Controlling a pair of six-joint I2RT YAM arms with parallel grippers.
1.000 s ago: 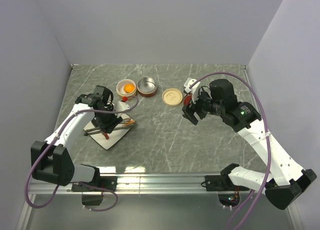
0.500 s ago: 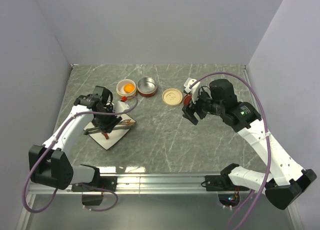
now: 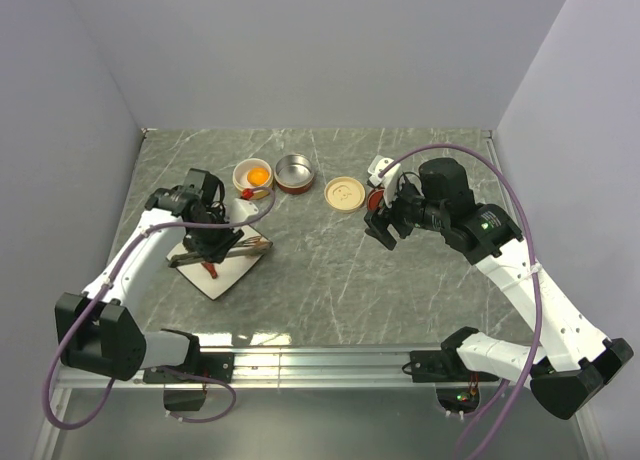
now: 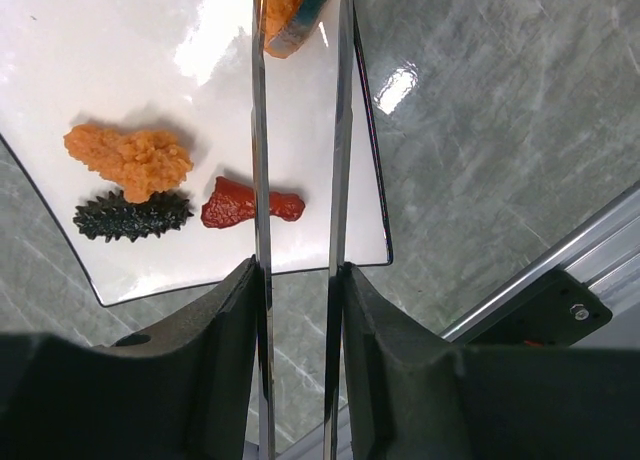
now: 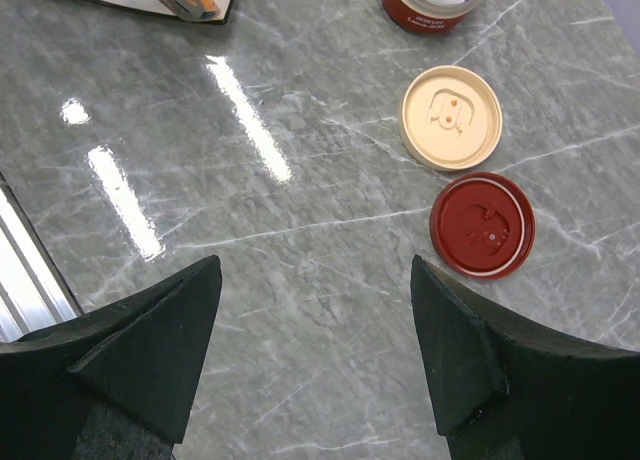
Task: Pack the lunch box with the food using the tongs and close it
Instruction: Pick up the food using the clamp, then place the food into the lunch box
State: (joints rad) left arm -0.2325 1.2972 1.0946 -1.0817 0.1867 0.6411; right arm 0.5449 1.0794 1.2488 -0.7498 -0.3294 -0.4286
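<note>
Cream tub (image 3: 238, 177), beside the red tub (image 3: 293, 188), holds an orange ball (image 3: 258, 175); left claw (image 4: 298, 285) clamps the tongs (image 4: 261, 180), right claw (image 5: 312, 280) apart.

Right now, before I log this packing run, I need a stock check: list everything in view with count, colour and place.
cream tub: 1, cream, far side of table, orange ball inside
dark red tub: 1, dark red, steel inside, beside cream tub
cream lid: 1, cream, flat on table right of tubs
red lid: 1, dark red, flat beside cream lid
plate: 1, white, left near side of table
food on plate: 3, orange crumbly piece, black spiky oblong, red piece
slice: 1, orange-brown, between tong tips
tongs: 1, silver, over plate
left pincer: 1, black, shut on tongs
right pincer: 1, black, open, near the lids
</note>
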